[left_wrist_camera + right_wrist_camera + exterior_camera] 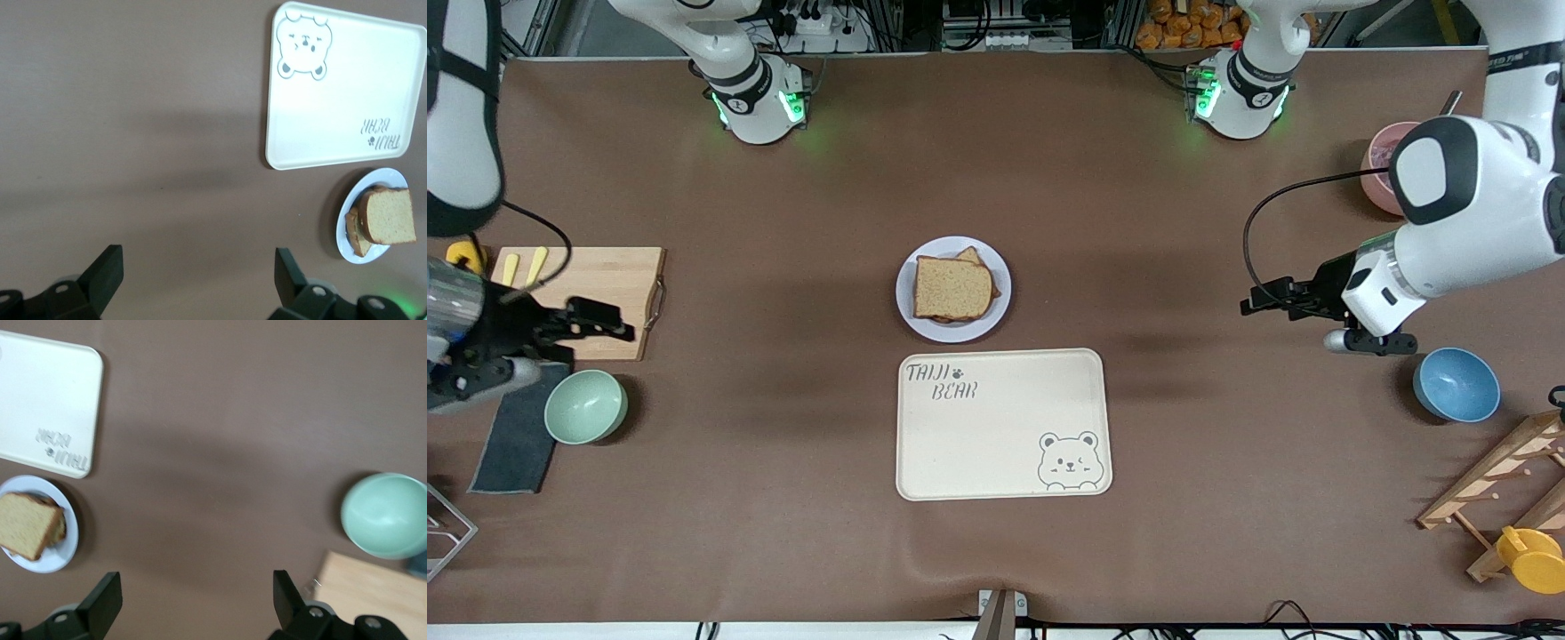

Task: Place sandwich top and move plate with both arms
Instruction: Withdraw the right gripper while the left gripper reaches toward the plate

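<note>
The sandwich top (951, 289), a light-brown bread slice, lies on a stack of darker slices on the small round plate (960, 334) at the table's middle. My left gripper (1250, 300) hangs open over bare table toward the left arm's end, its jaws empty. The right gripper (609, 322) is open too, over the corner of the cutting board at the right arm's end. Beyond the left gripper (199, 267), the left wrist view shows the sandwich top (389, 215) and plate (388, 176). Far from the right gripper (197, 590), the right wrist view shows the sandwich top (27, 523) and plate (59, 557).
A cream bear tray (1003, 423) lies just nearer the front camera than the plate. A wooden cutting board (596, 298), green bowl (585, 406) and dark cloth (516, 436) sit at the right arm's end. A blue bowl (1456, 384), pink cup (1380, 169) and wooden rack (1494, 480) sit at the left arm's end.
</note>
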